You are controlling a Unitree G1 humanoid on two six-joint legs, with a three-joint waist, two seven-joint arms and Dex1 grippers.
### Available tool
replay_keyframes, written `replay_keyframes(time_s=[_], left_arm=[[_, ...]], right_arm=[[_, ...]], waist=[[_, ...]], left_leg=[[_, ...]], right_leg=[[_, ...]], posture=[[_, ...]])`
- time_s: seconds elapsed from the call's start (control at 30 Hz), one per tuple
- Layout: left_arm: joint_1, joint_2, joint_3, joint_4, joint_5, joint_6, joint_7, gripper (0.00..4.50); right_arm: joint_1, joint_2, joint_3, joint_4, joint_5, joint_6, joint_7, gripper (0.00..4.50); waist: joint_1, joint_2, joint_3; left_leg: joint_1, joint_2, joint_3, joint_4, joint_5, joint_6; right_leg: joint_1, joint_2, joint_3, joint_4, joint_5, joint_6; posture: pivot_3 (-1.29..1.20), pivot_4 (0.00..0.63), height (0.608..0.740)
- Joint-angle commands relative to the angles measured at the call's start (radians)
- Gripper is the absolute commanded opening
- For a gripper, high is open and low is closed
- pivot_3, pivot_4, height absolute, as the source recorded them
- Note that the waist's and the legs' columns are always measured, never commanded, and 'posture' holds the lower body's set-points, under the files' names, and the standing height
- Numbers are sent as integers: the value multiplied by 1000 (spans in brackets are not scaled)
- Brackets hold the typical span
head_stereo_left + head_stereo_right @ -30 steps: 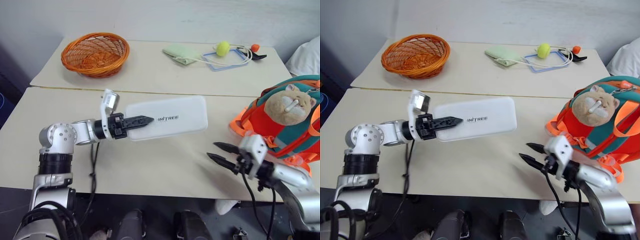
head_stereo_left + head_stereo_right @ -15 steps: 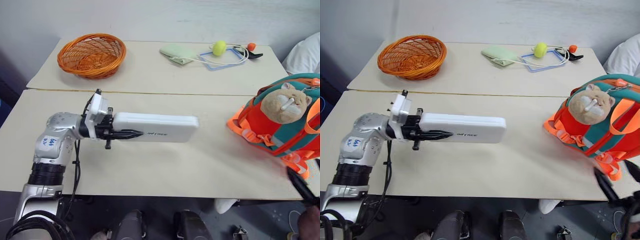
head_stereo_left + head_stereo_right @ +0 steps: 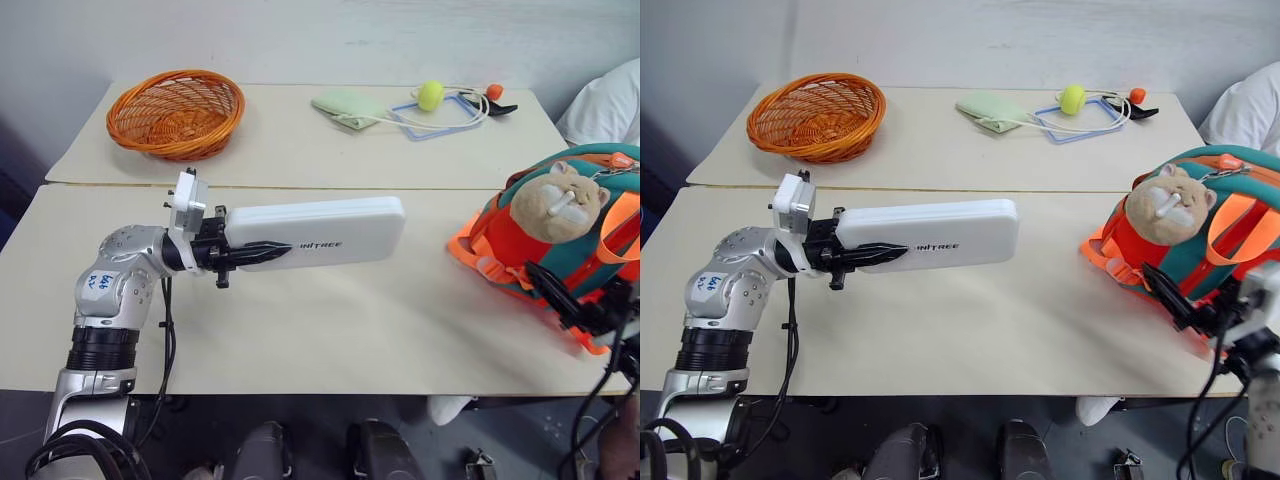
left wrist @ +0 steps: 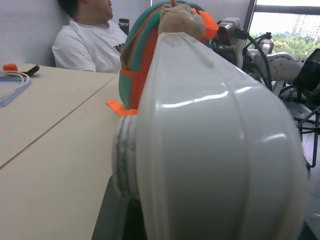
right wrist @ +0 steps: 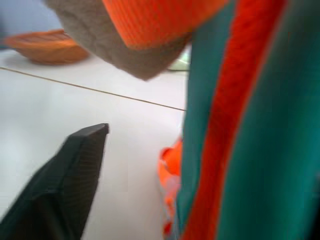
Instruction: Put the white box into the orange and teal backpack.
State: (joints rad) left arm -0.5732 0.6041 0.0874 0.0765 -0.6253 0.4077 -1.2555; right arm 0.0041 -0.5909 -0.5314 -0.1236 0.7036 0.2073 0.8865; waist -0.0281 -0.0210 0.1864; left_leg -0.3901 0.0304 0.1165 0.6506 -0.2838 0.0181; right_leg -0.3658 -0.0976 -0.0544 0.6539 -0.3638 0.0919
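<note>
Two claws share the work. The left claw (image 3: 262,253) is clamped on one end of the white box (image 3: 318,233), holding it level above the table (image 3: 330,320) with its free end aimed at the orange and teal backpack (image 3: 570,245), presumably for a straight push inside. The backpack sits on the table's right edge. Close against its front, the right claw (image 3: 1175,297) has its fingers spread and grasps nothing, probably ready to steady the bag.

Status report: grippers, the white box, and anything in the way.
Left gripper shut on white box, held above table. Right gripper at orange and teal backpack, jaws unclear. Nothing between box and backpack.
</note>
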Motion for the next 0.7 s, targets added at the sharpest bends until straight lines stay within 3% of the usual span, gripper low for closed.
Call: replay_keyframes(time_s=[0.03,0.27,0.43,0.5,0.63,0.7], left_arm=[[18,19,54,-17,-19,13,30,1215],[65,50,149,38,-76,149,116,1215],[77,31,222,72,-95,172,185,1215],[82,35,246,75,-118,211,199,1215],[101,58,281,35,-144,237,198,1215],[118,75,299,6,-149,232,187,1215]], right_arm=[[-58,-6,46,6,9,-6,36,2501],[-178,99,265,-98,20,36,46,123],[-288,188,468,-250,84,162,23,8],[-302,184,508,-348,182,264,-4,8],[-259,66,475,-505,418,442,-36,8],[-202,-50,372,-523,566,513,-36,8]], waist=[[0,0,0],[-5,0,0],[-5,0,0],[-3,0,0],[0,0,0],[5,-1,0]], left_leg=[[0,0,0,0,0,0],[0,1,0,0,0,0],[-2,1,0,0,0,-1],[-6,1,0,0,1,-1],[-12,1,-3,3,0,0],[-13,-1,-4,4,-2,2]], right_leg=[[0,0,0,0,0,0],[-1,0,0,1,0,0],[-5,0,1,4,0,0],[-9,0,1,7,0,0],[-11,-1,-1,6,0,0],[-10,-3,-2,4,0,0]], posture=[[0,150,740],[0,150,740],[0,150,740],[0,150,740],[0,150,740],[0,150,740]])
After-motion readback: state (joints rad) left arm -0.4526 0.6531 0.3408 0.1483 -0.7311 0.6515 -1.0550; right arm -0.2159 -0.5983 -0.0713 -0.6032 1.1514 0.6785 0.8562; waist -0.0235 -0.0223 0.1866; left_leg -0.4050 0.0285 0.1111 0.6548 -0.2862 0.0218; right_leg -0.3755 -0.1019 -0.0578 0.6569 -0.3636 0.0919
